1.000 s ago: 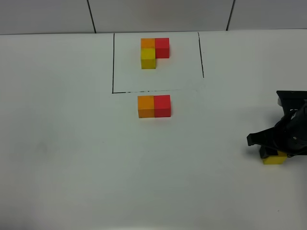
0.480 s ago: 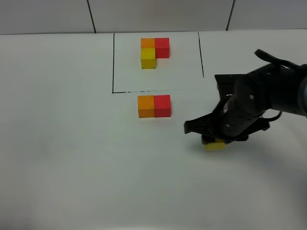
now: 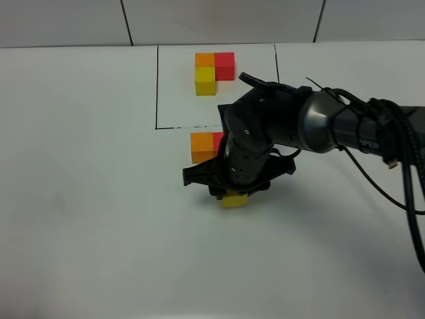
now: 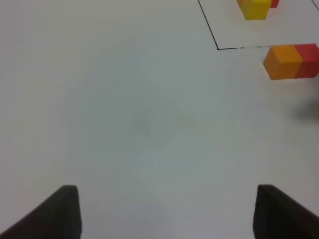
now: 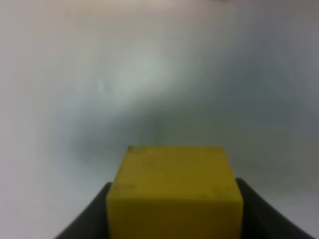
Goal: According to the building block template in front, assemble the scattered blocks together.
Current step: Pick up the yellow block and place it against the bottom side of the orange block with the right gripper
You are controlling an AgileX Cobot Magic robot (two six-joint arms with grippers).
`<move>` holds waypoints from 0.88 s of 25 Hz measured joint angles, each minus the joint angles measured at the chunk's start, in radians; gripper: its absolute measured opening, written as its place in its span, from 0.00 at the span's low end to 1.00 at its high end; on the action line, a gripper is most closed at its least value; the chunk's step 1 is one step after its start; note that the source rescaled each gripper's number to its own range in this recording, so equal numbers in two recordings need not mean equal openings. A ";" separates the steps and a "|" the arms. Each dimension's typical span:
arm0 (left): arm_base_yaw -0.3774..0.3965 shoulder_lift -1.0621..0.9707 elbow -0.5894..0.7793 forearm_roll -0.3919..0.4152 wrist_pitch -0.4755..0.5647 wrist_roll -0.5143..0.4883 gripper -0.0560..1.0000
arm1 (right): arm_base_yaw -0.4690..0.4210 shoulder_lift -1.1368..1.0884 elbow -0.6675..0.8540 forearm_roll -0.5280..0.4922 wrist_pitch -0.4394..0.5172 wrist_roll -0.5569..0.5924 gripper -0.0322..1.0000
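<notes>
My right gripper [image 3: 234, 195] is pressed together on the yellow cube [image 3: 234, 200]; in the right wrist view the cube fills the space between the two dark fingers, with one finger against each side of it. I cannot tell if the cube touches the table [image 3: 93, 219] or hangs a little above it.

From this gripper, the orange cube [image 3: 201, 146] and the red cube [image 3: 218, 138] lie just beyond it, on the far side. They touch each other side by side, the orange one to the outside. The arm covers most of the red one in the high view. The yellow cube is near them but apart from them.

Further beyond the same gripper stands the template [image 3: 214, 72], inside its black frame [image 3: 157, 86]: orange and red in one row, and yellow in front of the orange.

My left gripper [image 4: 172, 211] is spread, with nothing between its fingers, only bare table under it. From this gripper the orange and red pair is well ahead and off to its right side, and the frame corner is just past them
</notes>
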 joint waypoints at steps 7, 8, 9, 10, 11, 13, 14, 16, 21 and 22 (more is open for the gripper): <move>0.000 0.000 0.000 0.000 0.000 0.000 0.62 | 0.001 0.114 -0.162 0.034 0.058 0.000 0.04; 0.000 0.000 0.000 0.000 0.000 0.000 0.62 | 0.001 0.121 -0.173 0.034 0.060 0.000 0.04; 0.000 0.000 0.000 0.000 0.000 0.000 0.62 | 0.001 0.129 -0.182 0.034 0.061 0.000 0.04; 0.000 0.000 0.000 0.000 0.000 0.000 0.62 | 0.001 0.134 -0.188 0.034 0.061 0.000 0.04; 0.000 0.000 0.000 0.000 0.000 0.000 0.62 | 0.001 0.141 -0.196 0.034 0.062 0.000 0.04; 0.000 0.000 0.000 0.000 0.000 0.000 0.62 | 0.001 0.154 -0.209 0.034 0.058 0.000 0.03; 0.000 0.000 0.000 0.000 0.000 0.000 0.62 | 0.001 0.159 -0.214 0.034 0.055 0.000 0.03; 0.000 0.000 0.000 0.000 0.000 0.000 0.62 | 0.001 0.167 -0.224 0.034 0.050 0.004 0.03; 0.000 0.000 0.000 0.000 0.000 0.000 0.62 | 0.001 0.169 -0.227 0.036 0.006 0.043 0.03; 0.000 0.000 0.000 0.000 0.000 0.000 0.62 | 0.001 0.169 -0.227 0.035 0.000 0.053 0.03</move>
